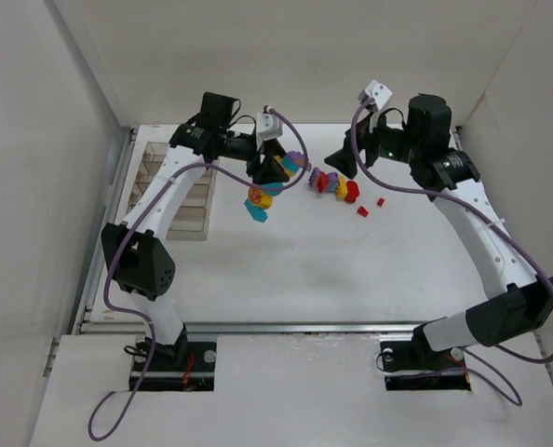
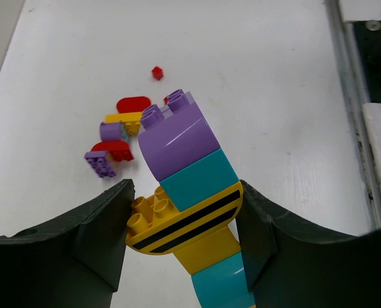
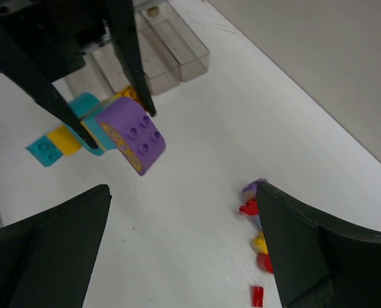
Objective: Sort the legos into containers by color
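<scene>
- Top view: the left gripper (image 1: 275, 169) is closed on a stack of purple, cyan and yellow plastic bricks snapped together (image 1: 261, 197). It holds the stack over the white table (image 1: 286, 270), between the clear, smoky four-compartment plastic tray (image 1: 195, 222) and the loose bricks in red, yellow and purple (image 1: 337, 183). The right gripper (image 1: 337, 163) hangs near, empty. If released whole, the stack would mix colours in one compartment.
- Left wrist view: the fingers (image 2: 94, 237) pinch only the yellow striped brick (image 2: 190, 221), and the purple end (image 2: 177, 138) overhangs. A pull there could swivel the stack or work it loose.
- Right wrist view: the right gripper's jaws stand wide, facing the purple end. A misjudged approach could strike the left fingers (image 3: 129, 64). It could also split the wrong joint and drop bricks.
</scene>
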